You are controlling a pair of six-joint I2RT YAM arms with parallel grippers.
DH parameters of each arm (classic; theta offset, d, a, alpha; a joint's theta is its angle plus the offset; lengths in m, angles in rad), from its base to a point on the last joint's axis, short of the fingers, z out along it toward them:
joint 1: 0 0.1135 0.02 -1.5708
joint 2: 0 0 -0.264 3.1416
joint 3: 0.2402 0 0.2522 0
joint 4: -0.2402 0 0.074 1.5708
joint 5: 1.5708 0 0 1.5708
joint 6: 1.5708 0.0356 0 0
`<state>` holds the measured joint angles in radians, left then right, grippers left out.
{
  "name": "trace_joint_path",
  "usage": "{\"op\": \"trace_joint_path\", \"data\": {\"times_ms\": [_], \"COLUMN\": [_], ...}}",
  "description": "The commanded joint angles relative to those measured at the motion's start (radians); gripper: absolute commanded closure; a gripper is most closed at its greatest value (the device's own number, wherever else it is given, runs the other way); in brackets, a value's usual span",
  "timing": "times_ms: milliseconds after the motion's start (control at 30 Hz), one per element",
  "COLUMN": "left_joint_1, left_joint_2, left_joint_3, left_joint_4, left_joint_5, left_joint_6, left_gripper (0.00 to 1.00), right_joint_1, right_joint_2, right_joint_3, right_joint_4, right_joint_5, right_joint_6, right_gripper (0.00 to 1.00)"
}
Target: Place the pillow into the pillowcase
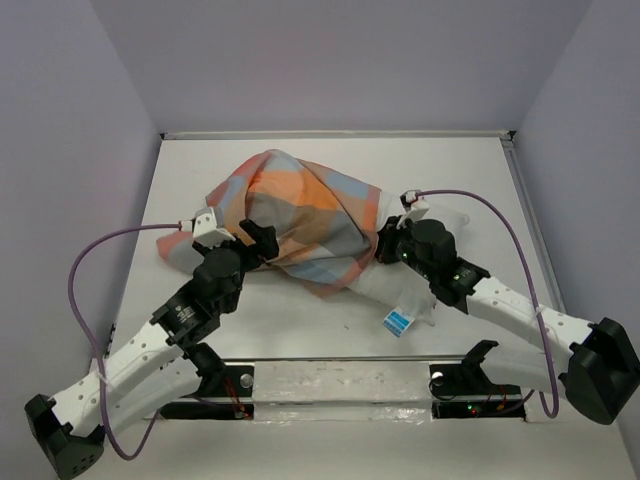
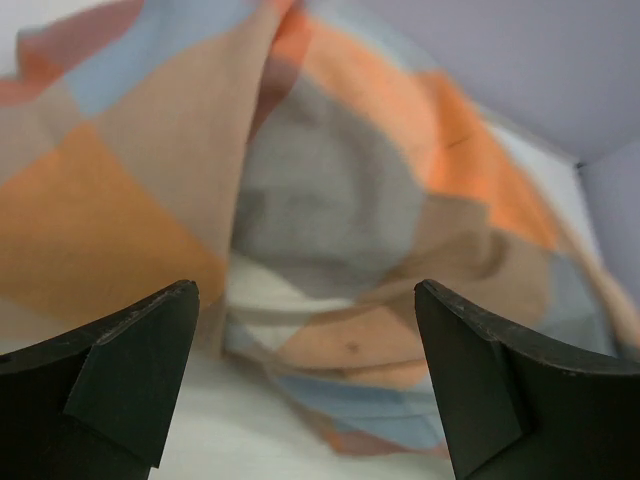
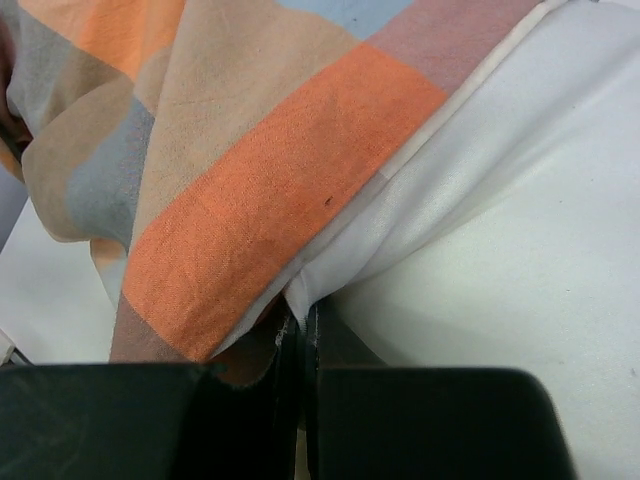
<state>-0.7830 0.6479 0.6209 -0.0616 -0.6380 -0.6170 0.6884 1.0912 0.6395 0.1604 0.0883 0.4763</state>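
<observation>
The checked pillowcase (image 1: 300, 215) lies bunched over the white pillow (image 1: 405, 290) in the middle of the table. The pillow's near right end sticks out, with its blue tag (image 1: 398, 321) showing. My left gripper (image 1: 262, 240) is open at the pillowcase's left side. In the left wrist view its fingers (image 2: 140, 370) stand wide apart in front of the checked pillowcase (image 2: 330, 200) and hold nothing. My right gripper (image 1: 385, 243) is at the pillowcase's right edge. In the right wrist view it (image 3: 302, 335) is shut on a fold of the white pillow (image 3: 500, 200), just beside the pillowcase's hem (image 3: 260, 190).
The white table (image 1: 200, 165) is walled by pale purple panels at the back and both sides. A purple cable loops off each arm. A clear strip with two mounts (image 1: 340, 385) runs along the near edge.
</observation>
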Motion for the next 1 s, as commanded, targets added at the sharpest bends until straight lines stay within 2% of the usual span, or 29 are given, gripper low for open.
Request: {"op": "trace_joint_path", "data": {"times_ms": [0, 100, 167, 267, 300, 333, 467, 567, 600, 633, 700, 800, 867, 967], "left_joint_1": [0.004, 0.007, 0.03, 0.054, 0.07, 0.086, 0.212, 0.238, 0.249, 0.261, 0.283, 0.292, 0.303, 0.317], "left_joint_2": [0.032, 0.064, 0.139, 0.217, 0.24, 0.246, 0.265, 0.288, 0.294, 0.314, 0.331, 0.343, 0.366, 0.423], "left_joint_3": [-0.085, -0.101, -0.058, -0.013, -0.006, 0.009, 0.048, 0.085, 0.089, 0.108, 0.128, 0.203, 0.298, 0.437], "left_joint_4": [-0.147, -0.088, -0.084, -0.089, -0.089, -0.089, -0.047, -0.04, -0.035, -0.038, -0.053, -0.099, -0.199, -0.313], "left_joint_5": [-0.088, -0.085, -0.094, -0.161, -0.173, -0.18, -0.139, -0.124, -0.115, -0.088, -0.077, -0.023, 0.023, -0.098], "left_joint_6": [-0.127, -0.074, -0.046, -0.011, -0.006, 0.002, 0.077, 0.106, 0.118, 0.132, 0.151, 0.23, 0.31, 0.387], "left_gripper": [0.01, 0.01, 0.02, 0.23, 0.35, 0.4, 0.48, 0.58, 0.66, 0.86, 1.0, 1.0, 1.0, 1.0], "right_joint_1": [-0.003, -0.003, -0.003, -0.003, -0.003, -0.003, -0.012, -0.012, -0.012, -0.012, -0.012, -0.021, -0.032, -0.041], "right_joint_2": [0.018, 0.03, 0.033, 0.024, 0.022, 0.022, 0.015, -0.004, -0.007, -0.013, -0.02, -0.028, -0.028, -0.027], "right_joint_3": [0.051, 0.057, 0.057, 0.055, 0.055, 0.055, 0.048, 0.039, 0.037, 0.037, 0.037, 0.038, 0.04, 0.051], "right_joint_4": [-0.002, -0.002, -0.001, -0.007, -0.007, -0.01, -0.018, -0.019, -0.021, -0.022, -0.025, -0.042, -0.05, -0.055], "right_joint_5": [0.051, 0.027, 0.021, 0.019, 0.021, 0.022, 0.024, 0.022, 0.021, 0.021, 0.022, 0.033, 0.036, 0.025], "right_joint_6": [-0.018, -0.013, -0.015, -0.019, -0.018, -0.018, -0.012, -0.01, -0.011, -0.011, -0.013, -0.018, -0.018, -0.008], "right_gripper": [1.0, 1.0, 1.0, 1.0, 1.0, 1.0, 1.0, 1.0, 1.0, 1.0, 1.0, 1.0, 1.0, 1.0]}}
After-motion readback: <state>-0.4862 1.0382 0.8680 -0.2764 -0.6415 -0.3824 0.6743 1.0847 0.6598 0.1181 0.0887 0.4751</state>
